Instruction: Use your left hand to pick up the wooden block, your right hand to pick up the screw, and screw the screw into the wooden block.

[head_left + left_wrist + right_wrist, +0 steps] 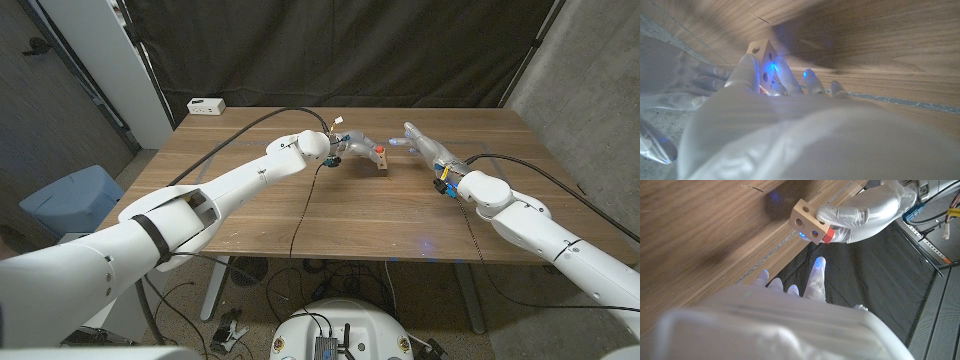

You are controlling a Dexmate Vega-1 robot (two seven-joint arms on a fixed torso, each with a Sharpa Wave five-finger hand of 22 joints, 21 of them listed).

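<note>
Holding the wooden block [384, 160], the left hand [358, 144] has its fingers [747, 70] closed around it near the far middle of the tabletop [300, 210]. In the head view the block seems to stand on the tabletop or just above it; I cannot tell which. The block shows round holes on its faces, and a red part, probably the screw [826, 236], sits at the side of the block where the left hand grips it. How deep it sits in the block I cannot tell.

The right hand [425, 146] is just beside the block, on its right side, with the fingers [816, 277] stretched out and apart, holding nothing. It points toward the block but does not touch it.

In my judgement the first step is done, because the block is in the left hand, and the step now in hand is the approach of the right hand to the screw. The next move calls for a fine pinch on the small red head, then turning, while the left hand keeps the block steady. The risk is that the fingers push the block instead of catching the screw.
</note>
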